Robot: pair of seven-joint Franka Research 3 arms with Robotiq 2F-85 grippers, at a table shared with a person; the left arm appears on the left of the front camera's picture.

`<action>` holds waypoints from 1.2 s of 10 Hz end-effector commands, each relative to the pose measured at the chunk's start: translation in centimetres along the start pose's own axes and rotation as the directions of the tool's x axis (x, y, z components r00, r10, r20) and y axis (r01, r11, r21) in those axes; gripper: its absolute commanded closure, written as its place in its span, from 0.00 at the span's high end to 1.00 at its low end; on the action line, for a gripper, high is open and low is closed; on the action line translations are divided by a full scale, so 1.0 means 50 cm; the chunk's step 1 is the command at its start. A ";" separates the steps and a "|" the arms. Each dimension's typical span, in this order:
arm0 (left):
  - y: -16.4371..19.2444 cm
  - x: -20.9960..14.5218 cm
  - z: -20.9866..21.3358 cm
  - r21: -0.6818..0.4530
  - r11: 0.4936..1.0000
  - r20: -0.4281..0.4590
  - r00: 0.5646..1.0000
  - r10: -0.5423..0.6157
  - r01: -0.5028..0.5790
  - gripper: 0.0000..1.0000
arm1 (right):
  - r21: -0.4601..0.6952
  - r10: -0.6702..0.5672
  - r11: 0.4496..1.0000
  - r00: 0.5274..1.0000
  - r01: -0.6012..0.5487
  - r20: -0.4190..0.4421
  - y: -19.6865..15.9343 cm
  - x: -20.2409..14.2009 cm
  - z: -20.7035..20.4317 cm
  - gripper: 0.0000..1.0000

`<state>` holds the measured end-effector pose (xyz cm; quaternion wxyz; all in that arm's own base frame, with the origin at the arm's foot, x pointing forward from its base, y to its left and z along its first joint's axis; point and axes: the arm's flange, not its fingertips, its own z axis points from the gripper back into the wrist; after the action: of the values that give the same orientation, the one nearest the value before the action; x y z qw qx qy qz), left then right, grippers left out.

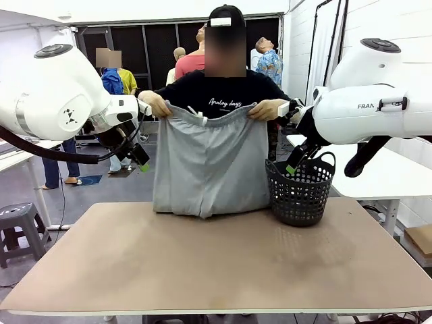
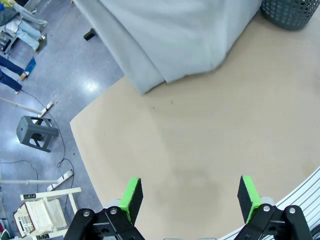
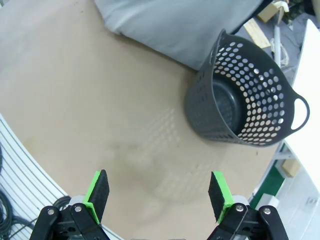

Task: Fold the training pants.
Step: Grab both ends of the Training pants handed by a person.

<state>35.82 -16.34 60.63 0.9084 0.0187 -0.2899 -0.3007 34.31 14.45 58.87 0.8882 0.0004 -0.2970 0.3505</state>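
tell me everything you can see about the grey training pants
The training pants are light grey, soft, cotton-looking, with a gathered waistband and a white drawstring. A person grips the waistband with one hand and the other hand, spreading it wide; the pants hang upright, lower end resting on the far edge of the table, close beside the black basket.

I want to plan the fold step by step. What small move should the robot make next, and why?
Probably lower the left gripper toward the lower left corner of the training pants. The person holds the waistband up, the lower edge reaches the table, and this gripper and the right gripper hang open, holding nothing.
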 end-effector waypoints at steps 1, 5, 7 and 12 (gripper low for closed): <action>0.001 0.002 0.000 0.000 1.000 0.000 1.000 0.000 0.000 1.00 | 0.001 -0.002 1.000 1.000 0.002 0.000 -0.003 0.002 0.002 1.00; 0.001 0.002 0.000 0.000 1.000 0.000 1.000 0.000 0.000 1.00 | 0.001 -0.002 1.000 1.000 0.002 0.000 -0.003 0.002 0.002 1.00; 0.001 0.002 0.000 0.000 1.000 0.000 1.000 0.000 0.000 1.00 | 0.001 -0.002 1.000 1.000 0.002 0.000 -0.003 0.002 0.002 1.00; 0.001 0.002 0.000 0.000 1.000 0.000 1.000 0.000 0.000 1.00 | 0.001 -0.002 1.000 1.000 0.002 0.000 -0.003 0.002 0.002 1.00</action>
<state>35.82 -16.34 60.63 0.9084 0.0187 -0.2899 -0.3007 34.31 14.45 58.87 0.8882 0.0004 -0.2970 0.3505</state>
